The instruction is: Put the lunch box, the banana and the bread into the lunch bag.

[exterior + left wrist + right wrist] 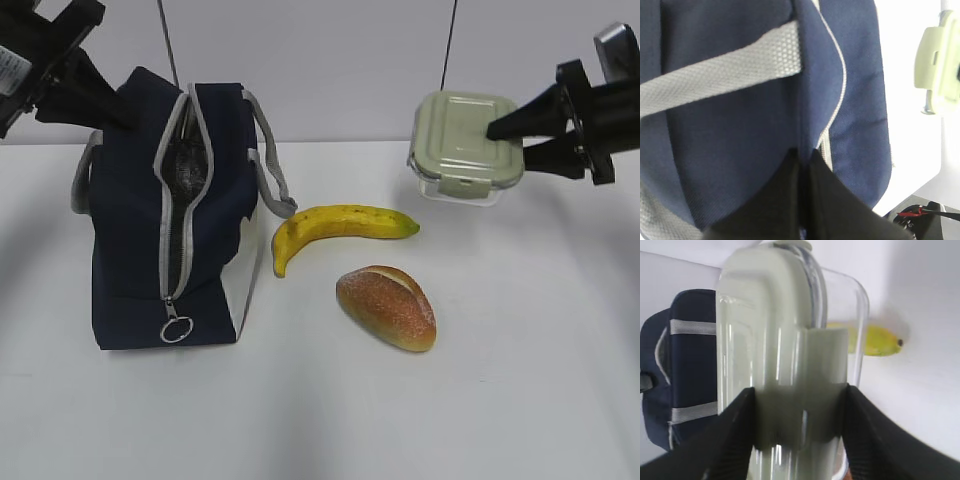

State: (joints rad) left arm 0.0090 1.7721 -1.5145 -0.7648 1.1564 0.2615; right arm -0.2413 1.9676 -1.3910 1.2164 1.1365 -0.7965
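- The right gripper [520, 140] holds the lunch box [466, 146] up off the white table [520, 400], one black finger above the sage-green lid and one below the clear glass base, clamped on the box's right edge.
- In the right wrist view the lunch box [790, 340] fills most of the picture, turned on edge, with the black fingers [725, 435] pressing on either side of it.
- The box lies nearly flat, its lid facing up and slightly forward; it is square, so no long axis stands out.
- Below and to the left of the right gripper, the banana [340, 228] lies on the table, its long axis running left to right, its greenish tip toward the gripper's side and its other end curving toward the camera.
- Just in front of the banana, apart from it, the bread [388, 306] lies slanted, its long axis running from back left to front right.
- Bare table stretches beneath and in front of the right gripper.
- The lunch bag [150, 230] stands upright well to the left, its grey zipper [172, 250] parted along the top and down the front, leaving a narrow opening.
- The left gripper [804, 165] is pinched shut on the bag's fabric at the top edge beside the zipper, with a grey strap [720, 75] just beyond it.
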